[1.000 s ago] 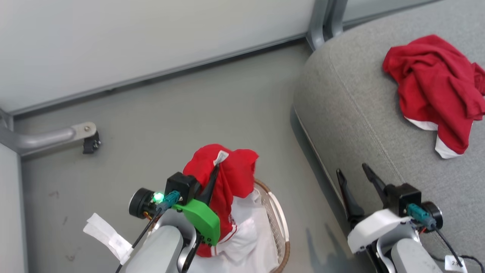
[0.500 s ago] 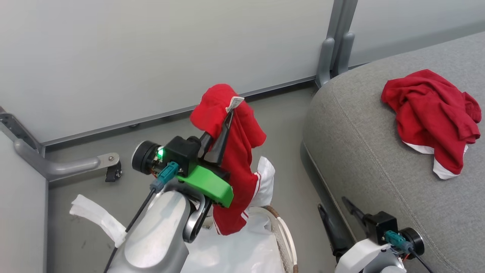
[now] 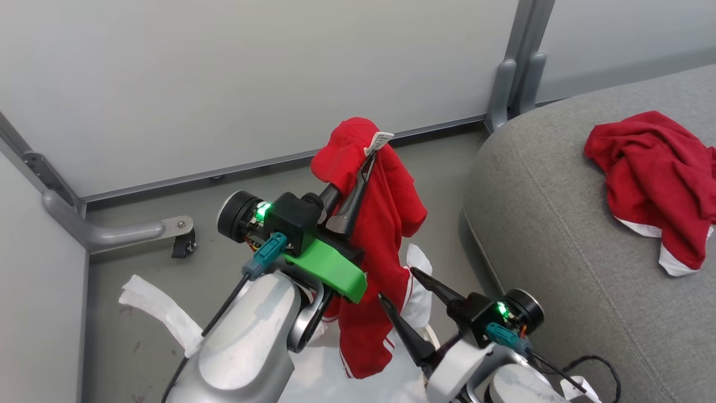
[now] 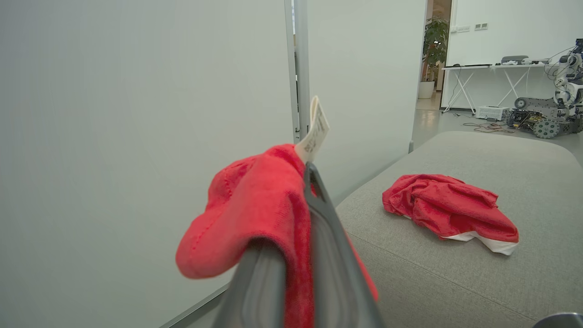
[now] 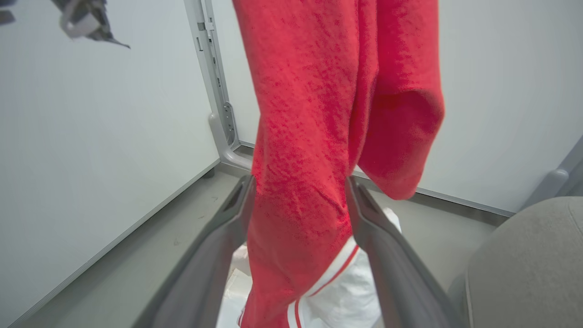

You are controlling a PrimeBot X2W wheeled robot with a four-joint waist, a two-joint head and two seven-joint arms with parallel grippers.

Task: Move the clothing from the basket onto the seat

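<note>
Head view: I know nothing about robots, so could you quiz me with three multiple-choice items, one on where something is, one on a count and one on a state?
1. Where does the crumpled garment lie?
A. on the floor
B. in a basket
C. on the seat

2. How many red garments show?
A. one
B. two
C. four

3. The left gripper is:
A. shut on the hanging garment
B. open and empty
C. shut on nothing

Answers:
1 C, it rests on top of the seat.
2 B, one lies on the seat and one hangs in the air.
3 A, red cloth is pinched at its tip, beside the white label.
</note>
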